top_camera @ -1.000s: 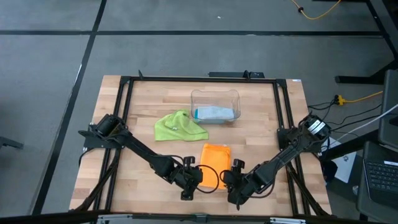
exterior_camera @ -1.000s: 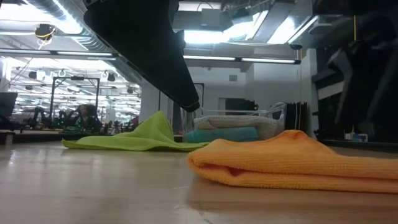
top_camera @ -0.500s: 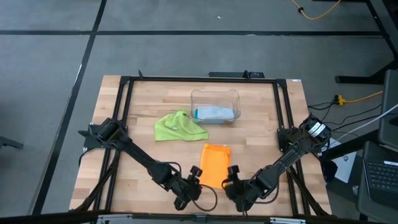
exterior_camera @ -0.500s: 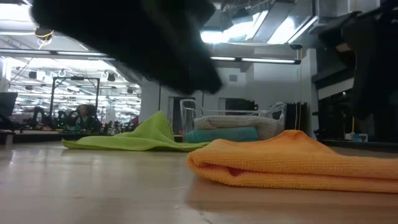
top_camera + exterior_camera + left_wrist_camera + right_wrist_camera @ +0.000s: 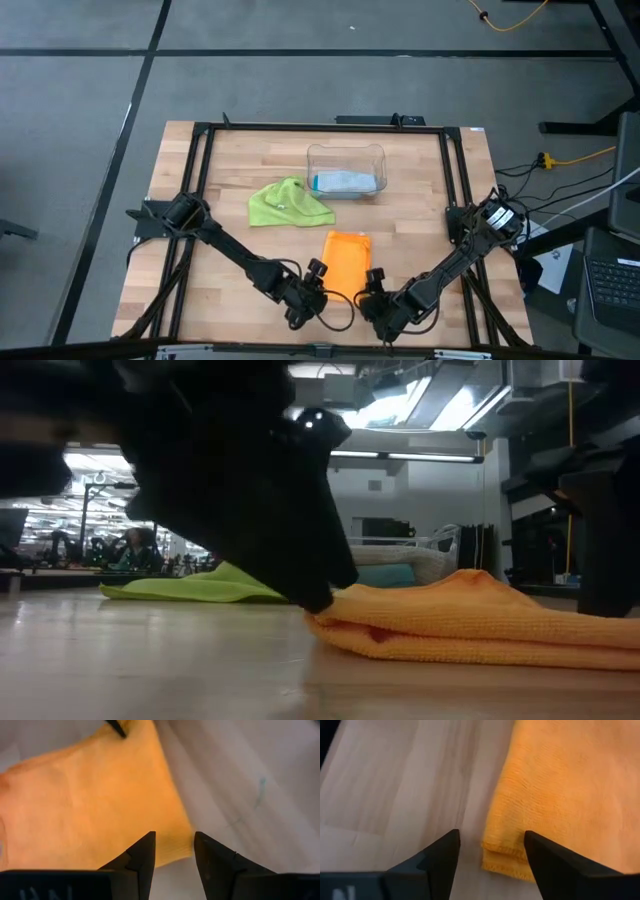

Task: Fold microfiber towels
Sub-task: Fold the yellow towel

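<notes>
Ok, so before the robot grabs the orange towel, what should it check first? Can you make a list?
1. Left gripper open: ok, its fingers stand apart at a near corner of the orange towel.
2. Right gripper open: ok, its fingers straddle the other near corner.
3. Both grippers at the towel's near edge: ok in the high view.
4. Orange towel already folded and lying flat: ok, stacked layers show at its edge.
5. Fingers low enough to pinch every layer: cannot tell.
6. Green towel and clear bin out of the way: ok, both sit farther back on the table.
</notes>
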`<action>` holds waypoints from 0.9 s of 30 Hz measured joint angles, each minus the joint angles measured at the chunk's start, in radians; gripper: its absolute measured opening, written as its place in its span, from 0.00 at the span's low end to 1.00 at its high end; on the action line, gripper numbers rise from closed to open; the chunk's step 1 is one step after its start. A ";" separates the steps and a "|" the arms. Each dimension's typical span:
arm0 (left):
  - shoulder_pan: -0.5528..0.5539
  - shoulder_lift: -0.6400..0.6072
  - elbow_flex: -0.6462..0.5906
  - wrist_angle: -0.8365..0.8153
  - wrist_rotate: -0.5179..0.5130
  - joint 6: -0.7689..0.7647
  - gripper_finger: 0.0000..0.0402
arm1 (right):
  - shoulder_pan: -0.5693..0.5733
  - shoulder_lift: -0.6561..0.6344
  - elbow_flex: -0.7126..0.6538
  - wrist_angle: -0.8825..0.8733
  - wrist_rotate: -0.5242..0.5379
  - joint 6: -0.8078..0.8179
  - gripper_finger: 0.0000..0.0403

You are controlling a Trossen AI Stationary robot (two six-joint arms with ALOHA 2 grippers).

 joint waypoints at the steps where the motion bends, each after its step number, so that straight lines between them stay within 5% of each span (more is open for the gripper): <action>1: 0.007 0.008 0.000 -0.003 0.000 0.000 0.32 | 0.000 0.000 0.000 -0.011 0.006 0.017 0.57; 6: 0.027 0.054 0.005 0.000 0.010 -0.001 0.32 | -0.002 0.001 0.000 -0.028 0.009 0.031 0.57; 14: 0.063 0.062 0.003 -0.013 0.120 -0.205 0.36 | -0.010 0.001 -0.001 -0.032 -0.007 0.029 0.57; 27: 0.059 0.063 0.002 -0.032 0.120 -0.206 0.48 | -0.019 0.002 -0.002 -0.036 -0.014 0.060 0.57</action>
